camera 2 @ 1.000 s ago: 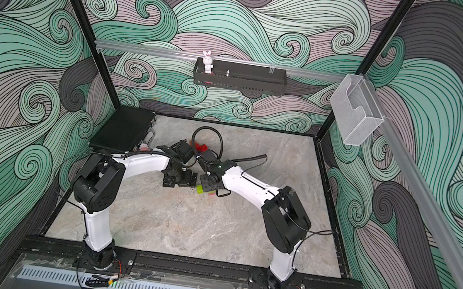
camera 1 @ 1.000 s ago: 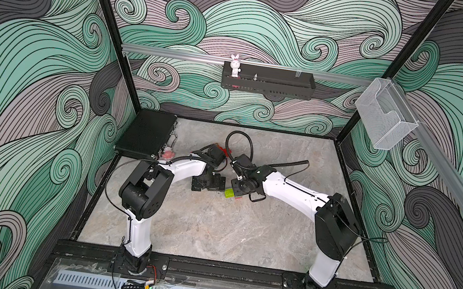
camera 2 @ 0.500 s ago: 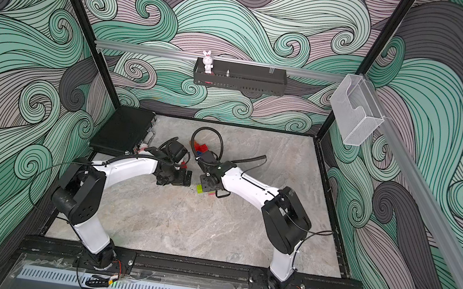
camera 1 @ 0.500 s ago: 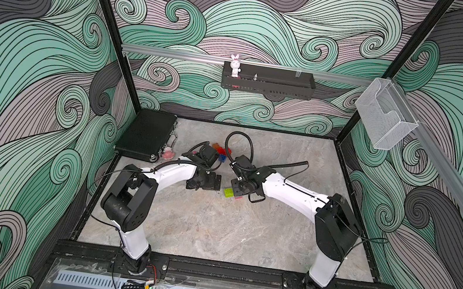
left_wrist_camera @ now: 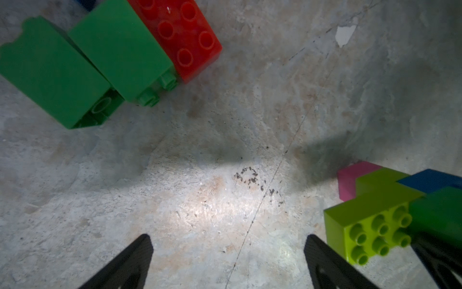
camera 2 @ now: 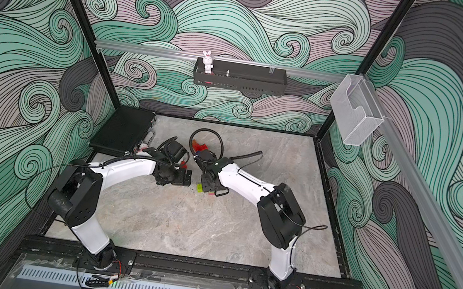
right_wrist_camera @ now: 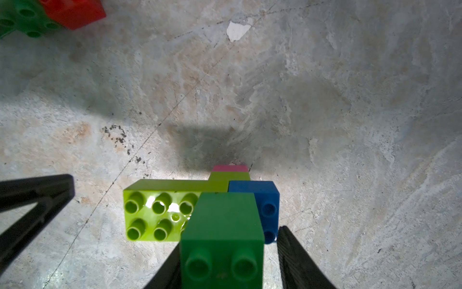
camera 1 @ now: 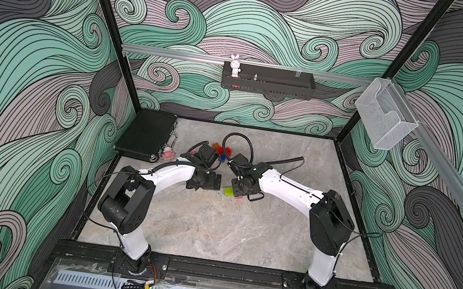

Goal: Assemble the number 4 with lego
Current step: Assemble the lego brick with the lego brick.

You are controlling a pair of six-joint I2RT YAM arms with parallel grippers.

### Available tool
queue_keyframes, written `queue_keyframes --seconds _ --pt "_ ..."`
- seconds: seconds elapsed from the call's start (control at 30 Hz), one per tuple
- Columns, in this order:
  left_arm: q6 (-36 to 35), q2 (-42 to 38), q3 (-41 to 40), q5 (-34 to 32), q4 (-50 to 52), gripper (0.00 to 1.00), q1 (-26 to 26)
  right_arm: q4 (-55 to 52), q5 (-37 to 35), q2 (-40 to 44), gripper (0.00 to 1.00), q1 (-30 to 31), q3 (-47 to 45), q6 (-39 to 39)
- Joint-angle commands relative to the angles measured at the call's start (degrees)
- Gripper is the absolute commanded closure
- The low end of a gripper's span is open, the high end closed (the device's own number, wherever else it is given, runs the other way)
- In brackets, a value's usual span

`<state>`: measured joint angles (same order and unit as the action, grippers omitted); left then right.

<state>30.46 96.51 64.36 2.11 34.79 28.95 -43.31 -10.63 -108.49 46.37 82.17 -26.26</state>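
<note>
The lego build lies on the stone table: a lime brick (right_wrist_camera: 160, 212) joined to a pink (right_wrist_camera: 230, 168), a blue (right_wrist_camera: 265, 197) and a dark green brick (right_wrist_camera: 222, 237). It shows small in both top views (camera 1: 228, 192) (camera 2: 200, 188). My right gripper (right_wrist_camera: 225, 270) straddles the dark green brick, jaws open, one finger (right_wrist_camera: 295, 252) clear of it. My left gripper (left_wrist_camera: 228, 240) stands open over bare table just left of the build (left_wrist_camera: 370, 225). Two loose dark green bricks (left_wrist_camera: 82, 62) and a red one (left_wrist_camera: 185, 37) lie beyond it.
More loose bricks, red (camera 1: 227, 151) and blue (camera 1: 222, 158), lie behind the grippers under a looped cable (camera 1: 240, 140). A black case (camera 1: 148, 136) sits at the back left with a pink-and-white toy (camera 1: 167, 152) beside it. A wall shelf (camera 1: 266, 84) carries a bunny figure (camera 1: 235, 65).
My right gripper's jaws have widened off the dark green brick. The left arm's elbow has swung out to the left while its open gripper stayed beside the build.
</note>
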Motion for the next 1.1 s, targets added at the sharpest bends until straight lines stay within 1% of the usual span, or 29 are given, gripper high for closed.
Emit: queue_keyframes --seconds 0.0,0.23,0.47,1.07 --pt "-0.2 -1.5 0.7 -0.5 1.0 0.01 -0.3 -4.4 -1.1 -1.0 0.45 -0.1 0.6 -0.4" --pt "-0.5 -1.8 0.9 -0.9 1.3 0.01 -0.4 -3.3 -0.9 0.9 0.39 -0.1 0.1 -0.3" --pt "-0.7 -1.9 1.1 -1.1 1.6 0.01 -0.4 -2.9 -1.6 1.2 0.35 -0.1 0.7 0.4" --pt "-0.7 -2.0 2.0 -1.8 2.7 0.01 -0.4 -1.5 -1.2 4.1 0.30 -1.4 2.8 1.5"
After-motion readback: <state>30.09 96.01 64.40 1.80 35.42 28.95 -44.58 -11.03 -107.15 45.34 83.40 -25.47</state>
